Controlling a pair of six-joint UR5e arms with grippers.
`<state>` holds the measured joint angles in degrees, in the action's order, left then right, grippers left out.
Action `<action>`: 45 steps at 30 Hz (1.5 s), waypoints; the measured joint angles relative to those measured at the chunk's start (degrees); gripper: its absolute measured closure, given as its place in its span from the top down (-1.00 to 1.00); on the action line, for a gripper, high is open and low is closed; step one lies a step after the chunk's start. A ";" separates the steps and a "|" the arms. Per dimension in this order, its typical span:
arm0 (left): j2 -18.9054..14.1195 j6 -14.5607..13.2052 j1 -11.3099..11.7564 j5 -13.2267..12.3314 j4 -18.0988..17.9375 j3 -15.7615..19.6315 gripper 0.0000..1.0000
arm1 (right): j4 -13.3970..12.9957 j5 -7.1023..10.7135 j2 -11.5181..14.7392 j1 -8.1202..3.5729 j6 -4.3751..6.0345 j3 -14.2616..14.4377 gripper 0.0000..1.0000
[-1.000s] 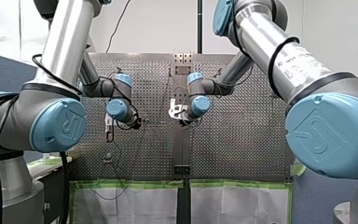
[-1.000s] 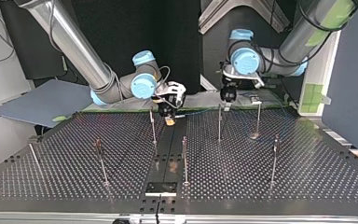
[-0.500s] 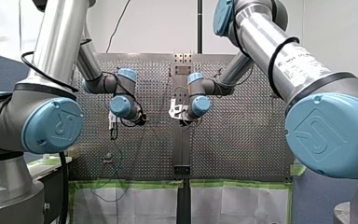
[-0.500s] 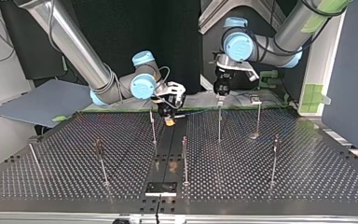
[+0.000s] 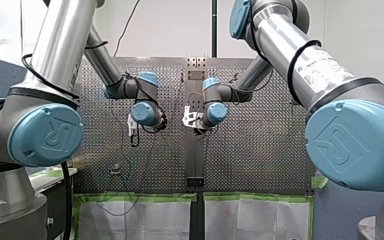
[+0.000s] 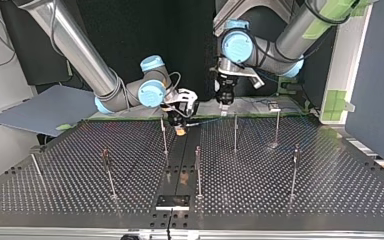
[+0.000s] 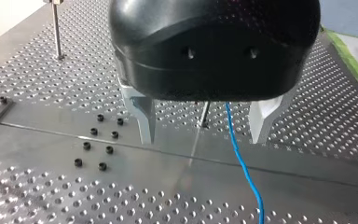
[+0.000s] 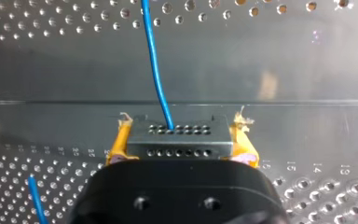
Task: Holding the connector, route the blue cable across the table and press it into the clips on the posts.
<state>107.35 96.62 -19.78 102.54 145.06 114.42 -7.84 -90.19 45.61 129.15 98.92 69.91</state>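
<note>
We work in a robotics lab: our left arm [image 5: 60,45] and right arm [image 5: 300,55], both industrial, blue-jointed machines, stand at a perforated metal table [image 6: 305,200] studded with thin posts [image 6: 235,134], with green tape [image 5: 135,196] along its edge and a bare white wall [image 5: 170,25] behind.

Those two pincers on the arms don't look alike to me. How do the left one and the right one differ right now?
My left pincer stands open and empty, the blue cable running ungripped between its fingers; my right pincer is shut on the connector. My left pincer's fingers are bare pale metal; my right pincer's carry yellow pads. Both have black bodies and point down at the perforated table.
</note>
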 joint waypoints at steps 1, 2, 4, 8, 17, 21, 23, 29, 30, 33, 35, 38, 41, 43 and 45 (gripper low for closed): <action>0.47 0.17 -0.39 0.33 -0.09 -0.43 0.96 | 0.00 0.00 0.03 -0.03 0.00 0.00 -1.00; 0.93 0.33 -0.70 0.58 -0.15 -0.81 0.96 | 0.00 0.00 0.04 -0.04 -0.01 -0.01 -1.00; 1.91 0.80 -1.12 1.05 -0.17 -1.60 0.96 | 0.00 0.00 0.06 -0.05 -0.02 0.00 -1.00; 3.98 1.48 -1.47 1.51 0.38 -3.37 0.96 | 0.01 0.00 0.13 -0.07 -0.02 -0.04 -1.00; 8.41 2.60 -1.39 3.14 -0.49 -6.92 0.96 | 0.01 0.37 0.23 -0.06 -0.01 -0.07 -1.00; 10.19 3.21 -1.29 3.36 -0.47 -8.58 0.96 | 0.01 0.50 0.24 -0.06 0.01 -0.07 -1.00; 10.57 3.41 -1.19 3.38 -0.47 -9.05 0.96 | 0.01 0.51 0.24 -0.06 0.00 -0.07 -1.00; 10.90 4.17 -0.78 2.93 -0.43 -10.58 0.96 | -0.06 0.62 0.24 0.03 0.03 -0.07 -1.00; 10.91 4.25 -0.72 2.75 -0.36 -10.92 0.96 | -0.07 0.65 0.24 0.03 0.04 -0.07 -1.00; 11.17 4.66 -0.69 2.00 -0.12 -11.71 0.96 | -0.09 0.69 0.24 0.04 0.05 -0.07 -1.00; 11.74 4.86 -0.81 1.48 0.38 -12.37 0.96 | -0.12 0.70 0.24 0.08 0.06 -0.07 -1.00; 13.07 4.97 -1.11 1.19 1.59 -13.72 0.96 | -0.15 0.71 0.24 0.09 0.07 -0.07 -1.00; 14.61 5.37 -0.97 2.00 2.66 -15.26 0.96 | -0.16 0.84 0.24 0.09 0.11 -0.07 -1.00; 15.73 5.56 -0.85 2.67 3.32 -16.38 0.96 | -0.17 1.18 0.24 0.10 0.18 -0.07 -1.00; 16.85 5.54 -0.87 3.19 4.23 -17.55 0.96 | -0.17 1.50 0.24 0.09 0.23 -0.07 -1.00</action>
<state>124.20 102.16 -20.65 105.73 149.29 96.86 -8.01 -88.69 45.84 129.23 99.14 69.84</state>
